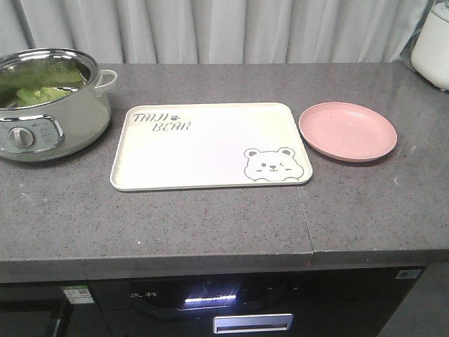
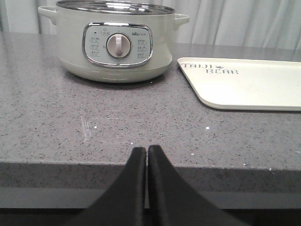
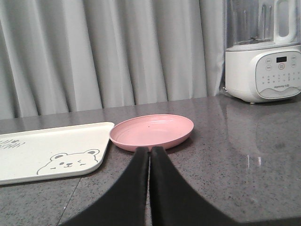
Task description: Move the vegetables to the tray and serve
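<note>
Pot: green lettuce leaves (image 1: 34, 93) inside pale electric pot (image 1: 52, 133), left of cream rectangular tray (image 1: 203, 151).
Plate: round pink plate (image 1: 347, 131) just right of tray.
Grippers: left gripper (image 2: 146, 154), right gripper (image 3: 149, 155) pressed together, empty.

The front camera looked steeply down on the counter (image 1: 210, 225) from its near edge. Both wrist cameras sat low at that edge, facing the curtain (image 2: 235, 23). All views shared the tray (image 1: 210, 147).

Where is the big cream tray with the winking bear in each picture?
Front view: cream-white rectangular tray mid-counter, between pale green pot and round pink plate.
Left wrist view: tray at right edge, lettering showing.
Right wrist view: tray lower left, bear drawing showing.
Shared landmark: grey speckled countertop.
</note>
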{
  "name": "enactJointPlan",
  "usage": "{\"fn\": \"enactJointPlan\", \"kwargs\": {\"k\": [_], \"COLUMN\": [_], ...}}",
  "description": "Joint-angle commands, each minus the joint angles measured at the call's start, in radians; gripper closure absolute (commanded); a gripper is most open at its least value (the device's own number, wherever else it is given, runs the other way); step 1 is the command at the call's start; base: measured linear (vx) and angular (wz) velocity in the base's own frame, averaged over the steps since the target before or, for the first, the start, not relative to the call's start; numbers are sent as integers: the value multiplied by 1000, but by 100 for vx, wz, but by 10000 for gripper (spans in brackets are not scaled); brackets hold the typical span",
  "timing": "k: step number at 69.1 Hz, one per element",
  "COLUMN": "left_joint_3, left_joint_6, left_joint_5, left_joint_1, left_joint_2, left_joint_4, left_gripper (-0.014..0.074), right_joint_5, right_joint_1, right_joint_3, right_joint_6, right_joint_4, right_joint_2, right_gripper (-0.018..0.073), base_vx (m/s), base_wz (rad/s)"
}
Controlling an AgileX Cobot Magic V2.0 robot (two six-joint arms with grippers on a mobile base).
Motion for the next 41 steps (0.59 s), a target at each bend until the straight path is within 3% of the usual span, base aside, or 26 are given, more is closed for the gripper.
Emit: {"fn": "enactJointPlan", "kwargs": {"k": [1, 41], "left_joint_3": [26, 26], "left_joint_6": [-7, -7], "left_joint_5": [-71, -71], "left_joint_1": [3, 3], "left_joint_2": [-14, -14], "left_joint_4": [-3, -3], "left_gripper": [602, 602], "right_joint_5": [-78, -78], "right_joint_1": [-1, -1], "right_joint_3": [16, 16], "right_joint_6": [-7, -7], "right_joint_4": [-11, -11], "right_joint_2": [-7, -7], "right_gripper": [562, 562], "base_vx": [9, 6], "base_wz": [0, 0]}}
